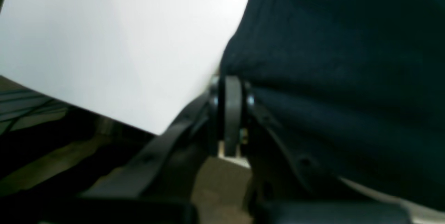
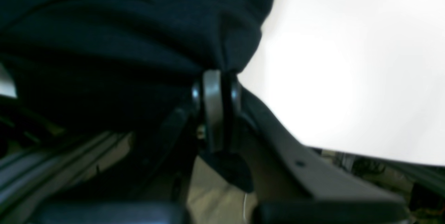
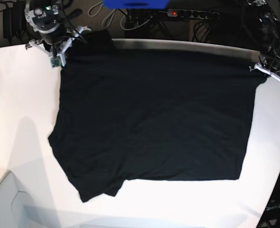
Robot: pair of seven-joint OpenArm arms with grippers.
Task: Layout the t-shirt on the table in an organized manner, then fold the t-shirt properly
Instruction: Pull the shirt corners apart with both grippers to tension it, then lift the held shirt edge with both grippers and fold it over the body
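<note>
Two grippers pinch cloth. Left wrist view: left gripper clamped on the t-shirt edge over the table. Right wrist view: right gripper likewise clamped. Base view: shirt spread plain-side up, far corners held; keep tension even, lower both corners together.

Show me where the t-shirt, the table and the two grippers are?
t-shirt [image 3: 154,114], base view, middle of the cloth.
table [image 3: 21,118], base view, bare top.
left gripper [image 3: 272,72], base view, fingertips.
right gripper [image 3: 59,50], base view, fingertips.
</note>
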